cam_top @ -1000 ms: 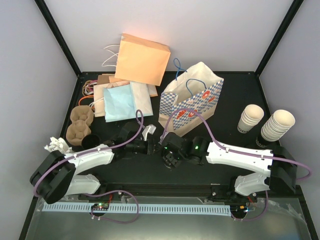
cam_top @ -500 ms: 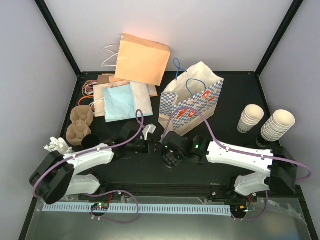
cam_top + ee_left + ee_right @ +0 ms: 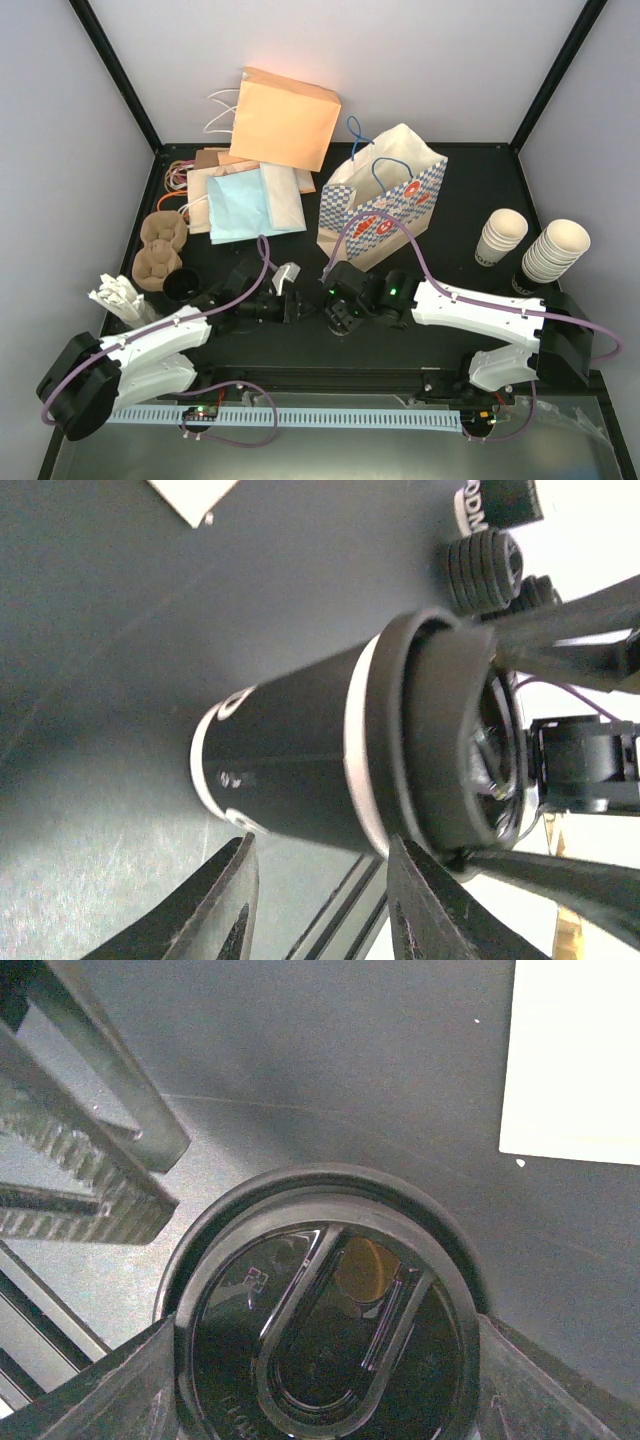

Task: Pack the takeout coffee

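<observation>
From above, the left gripper (image 3: 292,303) and the right gripper (image 3: 338,318) face each other near the middle of the desk (image 3: 470,190), on its near half. They sit just in front of a blue-checked paper bag (image 3: 385,200) that stands toward the far edge, and the right wrist hides whatever is under it. The left wrist view shows the takeout coffee (image 3: 290,765) — a black cup with white bands and a black lid (image 3: 440,740) — upright just past the left jaws. Those jaws stand apart, gripping nothing, while the right arm's dark fingers (image 3: 570,615) press the lid end from both sides. The right wrist view looks straight down on the lid, clamped between the right jaws, with the left arm's ribbed fingers just beside it. Whether the cup's base rests on the desk I cannot tell.
</observation>
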`<action>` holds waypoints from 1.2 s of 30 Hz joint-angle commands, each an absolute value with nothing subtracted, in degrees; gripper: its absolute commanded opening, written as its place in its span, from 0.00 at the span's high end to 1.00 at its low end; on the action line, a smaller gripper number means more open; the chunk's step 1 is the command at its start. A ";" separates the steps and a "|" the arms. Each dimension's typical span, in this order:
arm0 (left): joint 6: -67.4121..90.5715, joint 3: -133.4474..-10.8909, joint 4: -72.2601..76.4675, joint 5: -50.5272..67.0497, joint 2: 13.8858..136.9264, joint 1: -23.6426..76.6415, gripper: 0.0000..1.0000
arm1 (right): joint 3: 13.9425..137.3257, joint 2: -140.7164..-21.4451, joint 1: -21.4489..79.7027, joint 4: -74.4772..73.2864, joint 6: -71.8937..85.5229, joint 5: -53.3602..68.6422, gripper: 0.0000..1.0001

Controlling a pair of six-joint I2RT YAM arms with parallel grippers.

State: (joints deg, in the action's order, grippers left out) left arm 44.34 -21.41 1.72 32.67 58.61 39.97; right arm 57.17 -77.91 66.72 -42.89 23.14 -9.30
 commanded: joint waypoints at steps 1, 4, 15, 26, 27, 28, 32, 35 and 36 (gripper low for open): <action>47.51 -19.86 2.46 36.20 57.86 41.21 0.62 | 54.59 -80.77 66.53 -47.37 24.86 -5.04 0.33; 48.03 -19.16 4.52 36.91 58.48 41.72 0.62 | 54.65 -80.89 66.51 -47.33 24.55 -4.86 0.33; 50.86 -18.28 12.66 38.90 59.84 42.09 0.62 | 54.93 -81.34 66.53 -47.63 24.26 -4.58 0.33; 47.75 -19.99 6.96 35.69 65.65 42.55 0.65 | 55.34 -81.96 66.53 -48.90 23.69 -4.46 0.33; 46.44 -20.65 4.64 34.99 66.38 42.73 0.65 | 55.30 -82.07 66.53 -49.21 23.66 -4.52 0.33; 45.46 -21.27 2.43 34.38 67.21 42.86 0.65 | 55.29 -82.20 66.53 -49.34 23.72 -4.59 0.33; 44.30 -21.54 0.20 33.66 69.77 43.65 0.66 | 54.95 -82.94 66.74 -49.70 24.33 -5.34 0.34; 43.86 -21.95 -1.00 32.23 71.05 44.41 0.67 | 53.97 -82.44 66.88 -48.55 25.10 -5.13 0.34; 43.72 -22.20 -1.51 31.82 71.50 44.54 0.67 | 53.57 -82.28 66.84 -48.16 25.35 -4.90 0.34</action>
State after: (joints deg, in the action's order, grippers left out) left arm 46.17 -22.50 8.05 38.57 67.35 42.54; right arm 57.93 -78.70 66.54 -45.19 22.87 -10.31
